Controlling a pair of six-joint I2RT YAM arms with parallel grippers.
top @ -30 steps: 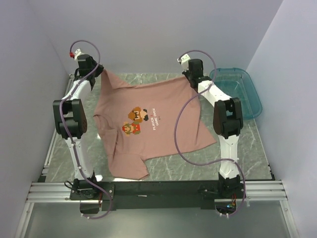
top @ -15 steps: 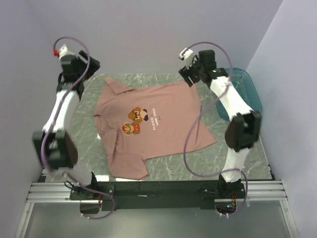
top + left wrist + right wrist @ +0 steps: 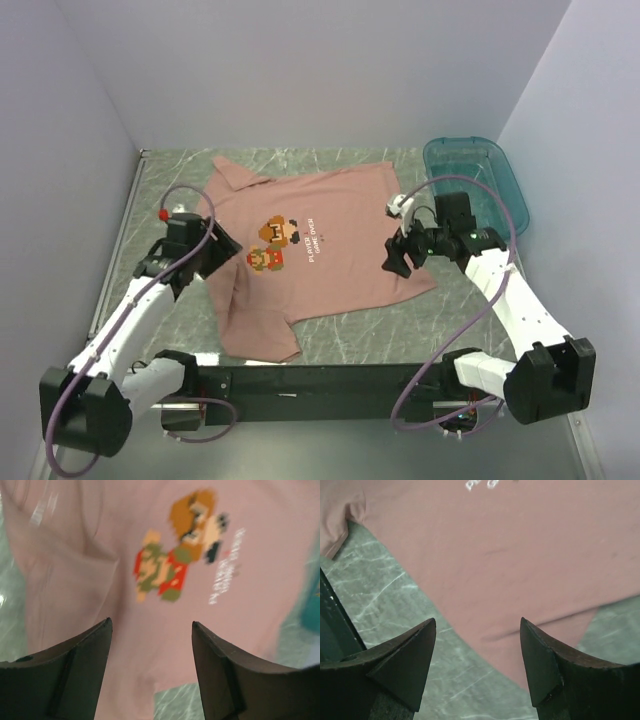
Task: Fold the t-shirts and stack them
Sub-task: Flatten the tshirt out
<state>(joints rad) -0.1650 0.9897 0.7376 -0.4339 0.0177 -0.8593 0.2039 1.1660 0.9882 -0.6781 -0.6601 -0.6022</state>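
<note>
Both arms have pulled back toward me; my left end effector (image 3: pixel 220 252) and right end effector (image 3: pixel 397 258) hover spread and empty, flanking the flat t-shirt (image 3: pixel 320 215).

A translucent teal plastic tub (image 3: pixel 478 180), rectangular with rounded corners, is seen standing at the far right corner of a table (image 3: pixel 480 310) whose top is patterned in grey-green marble with pale veins. The same veined surface is shown close up in the right wrist view (image 3: pixel 395 605), and a blurred strip of the tub's teal is caught at the right edge of the left wrist view (image 3: pixel 312 605). The table is enclosed at the back and on both sides by plain, pale lilac walls (image 3: pixel 300 70).
</note>
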